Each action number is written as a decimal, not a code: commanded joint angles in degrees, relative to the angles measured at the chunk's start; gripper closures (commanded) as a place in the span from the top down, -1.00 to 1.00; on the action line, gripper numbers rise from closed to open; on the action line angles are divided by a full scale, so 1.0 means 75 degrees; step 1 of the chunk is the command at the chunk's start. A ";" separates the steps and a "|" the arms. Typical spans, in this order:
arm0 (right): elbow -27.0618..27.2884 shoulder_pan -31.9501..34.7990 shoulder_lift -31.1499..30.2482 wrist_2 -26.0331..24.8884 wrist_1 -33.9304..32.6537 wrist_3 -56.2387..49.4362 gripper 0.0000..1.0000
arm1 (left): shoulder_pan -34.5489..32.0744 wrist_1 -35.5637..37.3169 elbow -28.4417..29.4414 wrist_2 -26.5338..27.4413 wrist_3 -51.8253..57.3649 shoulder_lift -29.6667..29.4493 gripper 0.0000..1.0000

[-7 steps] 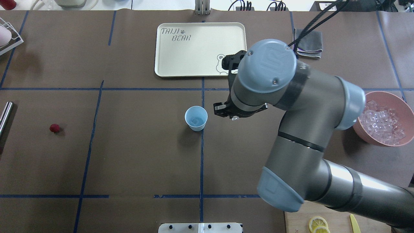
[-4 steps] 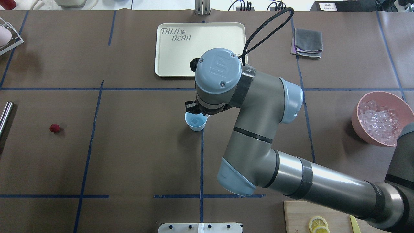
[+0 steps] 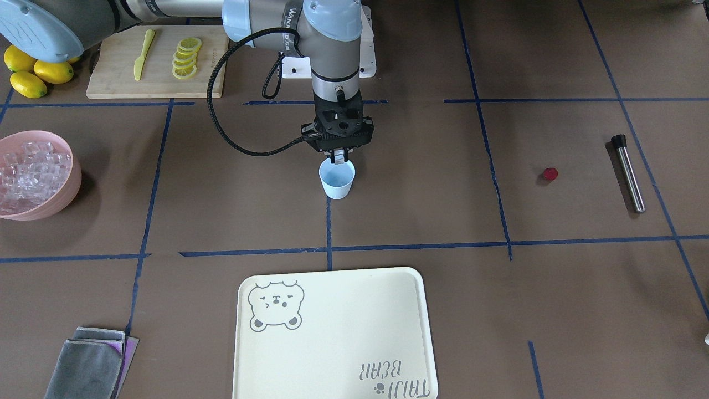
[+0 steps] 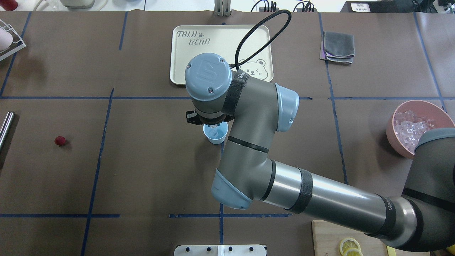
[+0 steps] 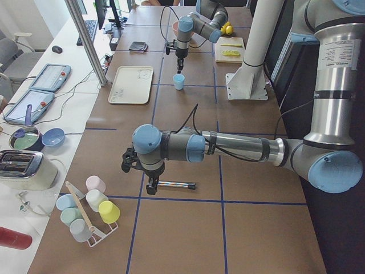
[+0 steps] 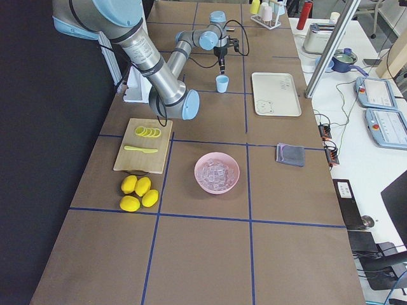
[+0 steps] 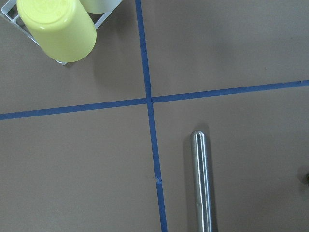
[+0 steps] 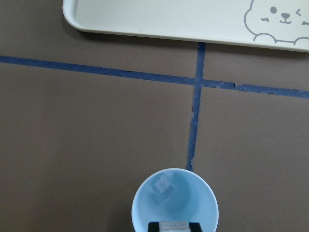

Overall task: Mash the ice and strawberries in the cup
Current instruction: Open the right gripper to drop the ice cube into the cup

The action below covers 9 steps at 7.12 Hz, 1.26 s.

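Observation:
The pale blue cup (image 3: 337,181) stands at the table's centre and also shows in the overhead view (image 4: 215,135). One clear ice cube (image 8: 161,187) lies inside it. My right gripper (image 3: 336,158) hangs just above the cup's rim, shut on another ice cube (image 8: 174,225). The red strawberry (image 3: 549,174) lies alone on the mat far to my left (image 4: 60,140), beside a metal muddler (image 3: 628,172). My left gripper (image 5: 150,187) hovers over the muddler (image 7: 202,183). It is open.
A pink bowl (image 3: 52,206) full of ice cubes (image 3: 25,169) stands on my right. A cream tray (image 3: 332,332) lies beyond the cup. A board with lemon slices (image 3: 185,55), whole lemons (image 3: 33,72), a grey cloth (image 3: 88,360) and a cup rack (image 5: 85,214) stand around the edges.
My right arm has swung left from near the pink bowl, carrying the ice cube, and now holds it over the cup. The strawberry and the muddler have not moved.

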 commanded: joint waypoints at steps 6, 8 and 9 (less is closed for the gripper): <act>-0.0222 -0.0003 0.0088 -0.0068 0.0017 0.0003 -0.27 | 0.0002 0.0011 -0.0070 -0.0001 -0.0011 -0.0013 1.00; -0.0222 0.0032 0.0076 -0.0080 0.0017 0.0003 0.25 | 0.0002 0.0011 -0.0082 -0.0001 -0.0011 -0.0013 1.00; -0.0222 0.0032 0.0065 -0.0114 0.0017 -0.0008 0.68 | -0.0009 0.0011 -0.0117 0.0011 -0.0011 -0.0013 1.00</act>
